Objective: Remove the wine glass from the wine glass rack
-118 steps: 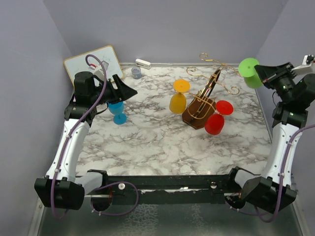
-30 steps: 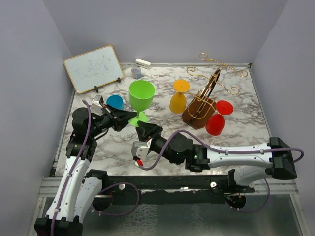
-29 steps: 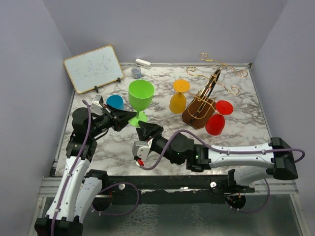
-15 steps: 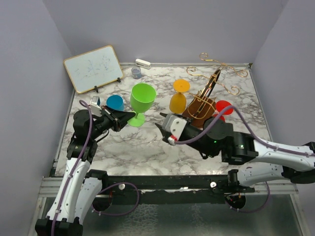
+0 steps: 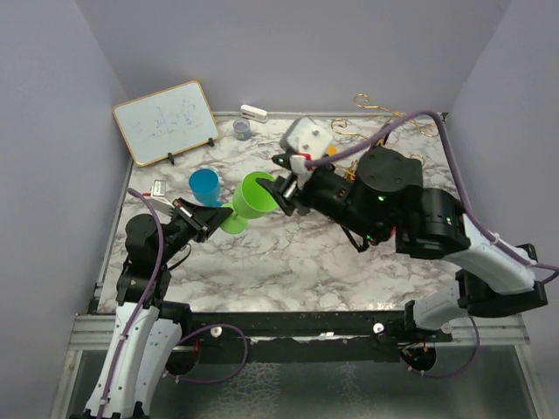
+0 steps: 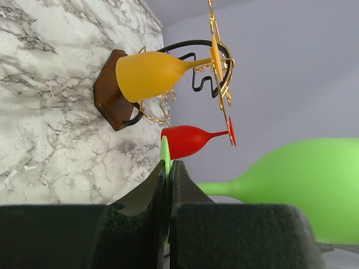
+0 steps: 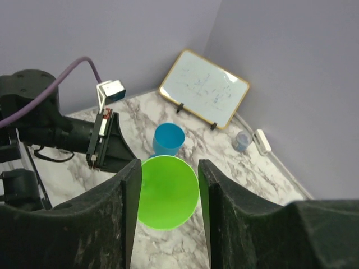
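Marbled white table (image 5: 288, 262), lilac walls. Left gripper (image 5: 208, 220) is clamped tight on the flat foot of one green wine glass (image 5: 253, 196), which tilts clear of the rack at the table's left-middle. Right gripper (image 7: 169, 168) is partly open, its fingers flanking the bowl and holding nothing. One blue glass (image 5: 203, 183) stands just beside. One orange glass (image 6: 148, 73) and one red glass (image 6: 188, 140) hang bowl-down on the gold wine glass rack (image 6: 109, 92), which the right arm mostly hides from overhead. One whiteboard (image 5: 166, 120) leans at the far left.

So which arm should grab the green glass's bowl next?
Probably the right. The right gripper is open, its fingers lined up either side of the green glass bowl. The left gripper is shut on the glass's foot, so it's busy.
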Motion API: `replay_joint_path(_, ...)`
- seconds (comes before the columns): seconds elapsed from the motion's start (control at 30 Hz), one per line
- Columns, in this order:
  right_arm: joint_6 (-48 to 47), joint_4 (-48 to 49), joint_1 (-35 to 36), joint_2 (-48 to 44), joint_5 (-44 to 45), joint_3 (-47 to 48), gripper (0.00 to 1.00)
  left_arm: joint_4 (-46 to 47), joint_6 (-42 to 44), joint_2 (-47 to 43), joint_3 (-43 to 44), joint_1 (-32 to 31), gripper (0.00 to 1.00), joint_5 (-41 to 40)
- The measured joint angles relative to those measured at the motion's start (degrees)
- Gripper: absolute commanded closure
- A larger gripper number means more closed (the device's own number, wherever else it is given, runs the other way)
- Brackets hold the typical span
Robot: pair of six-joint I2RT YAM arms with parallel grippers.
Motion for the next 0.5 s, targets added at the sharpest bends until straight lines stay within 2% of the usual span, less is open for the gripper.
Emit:
replay_joint_path(0.13, 3.8, -6.3, -6.4, 10.0, -8.5, 12.6, 0.53, -0.8, 2.6, -1.8, -0.2, 0.0, 1.0, -0.8)
replay_joint_path(0.23, 8.3, -10.6, -16.0, 14.8, -18.7, 19.0, 0.53, -2.4, 4.3, -2.1, -0.2, 0.0, 1.0, -1.4)
replay_joint_path(0.33, 12.3, -13.9, -23.1, 15.5, -25.6, 19.7, 0.53, -4.2, 5.6, -2.1, -0.2, 0.0, 1.0, -1.8)
replay_joint_path(0.5, 15.9, -17.2, -24.2, 14.0, -32.9, 17.4, 0.53, -5.8, 6.8, -2.0, 0.0, 0.0, 1.0, -2.4)
